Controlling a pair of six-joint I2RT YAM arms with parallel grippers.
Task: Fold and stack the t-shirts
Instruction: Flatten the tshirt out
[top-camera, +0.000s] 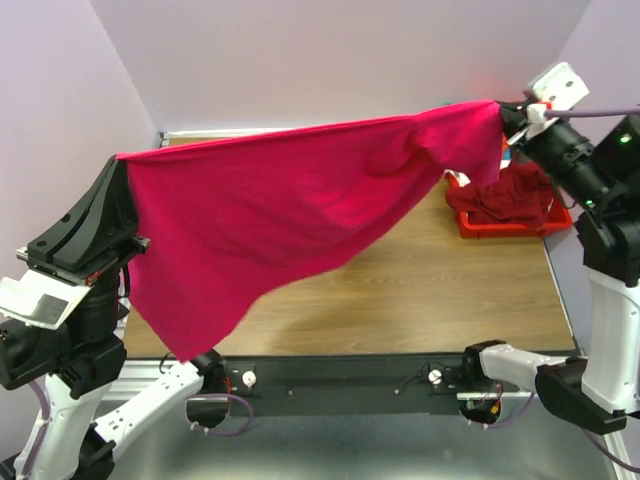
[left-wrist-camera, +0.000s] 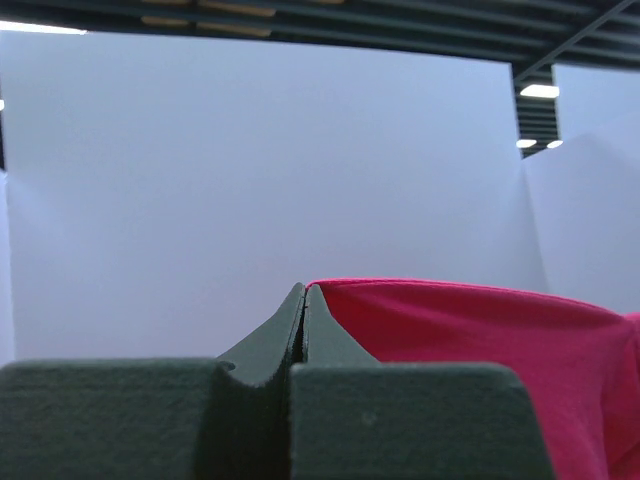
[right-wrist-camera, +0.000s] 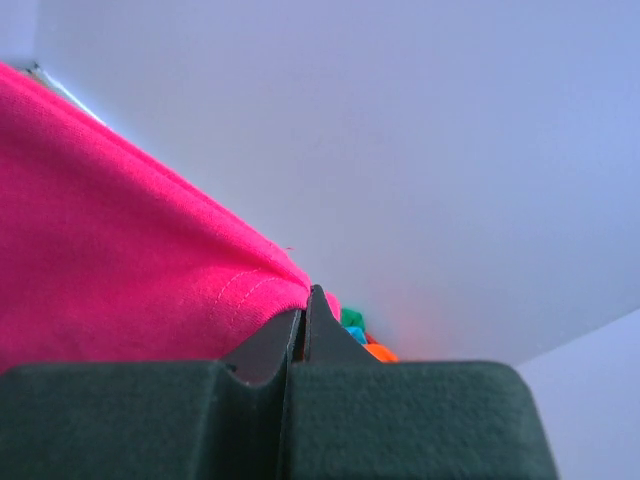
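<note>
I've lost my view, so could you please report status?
Left tool, right tool shut on magenta t-shirt. Shirt stretched aloft between them. Maroon shirt in red bin, far right.

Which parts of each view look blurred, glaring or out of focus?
Top external: the light is even, the magenta t-shirt looks oversaturated, and its hanging corner is slightly soft. Left wrist: the left hand is dark and soft up close, and the ceiling lamps glare. Right wrist: the right hand is soft, the shirt's stitching sharper.
</note>
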